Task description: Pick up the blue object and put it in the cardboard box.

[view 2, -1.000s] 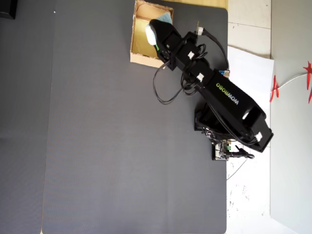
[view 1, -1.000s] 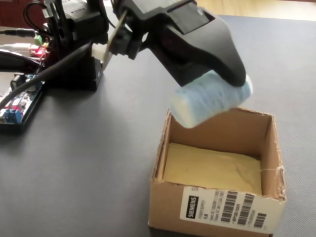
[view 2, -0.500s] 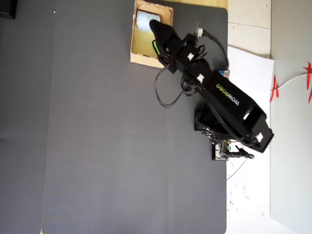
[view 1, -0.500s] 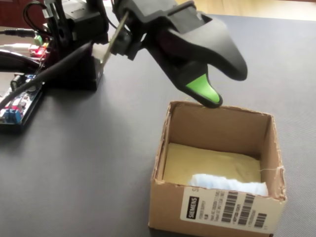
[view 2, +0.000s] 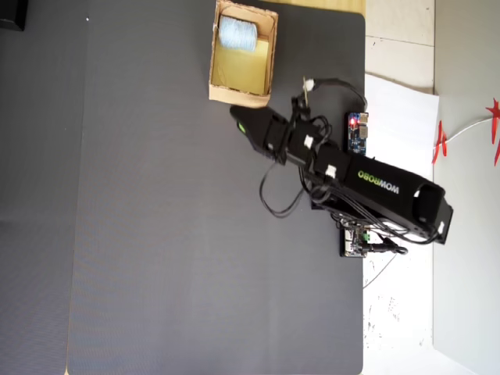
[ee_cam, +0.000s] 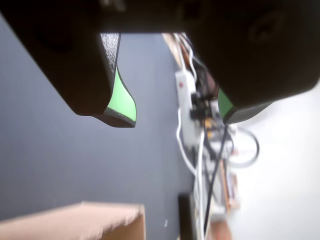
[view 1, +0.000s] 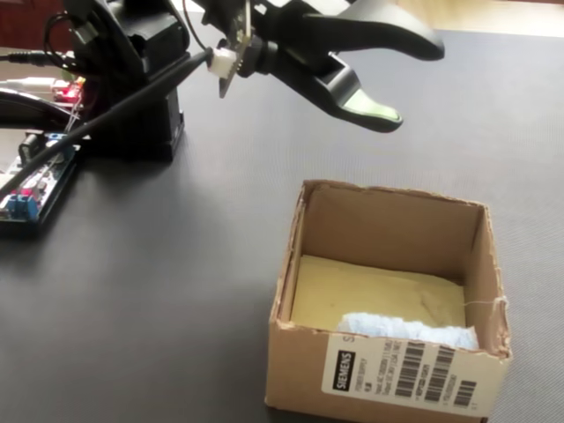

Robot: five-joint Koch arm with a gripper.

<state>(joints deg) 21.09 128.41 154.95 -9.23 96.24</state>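
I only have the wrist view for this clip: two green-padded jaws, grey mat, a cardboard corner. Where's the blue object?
Observer: The blue object lies inside the cardboard box, at one end of its floor.
Operator: Is the gripper over the box?
Observer: No. In the overhead view the gripper is over the mat, clear of the box.
Operator: Anything in the jaws?
Observer: Nothing; in the fixed view they stand open.

blue object (view 1: 407,330) half hidden by cardboard box (view 1: 388,370) wall
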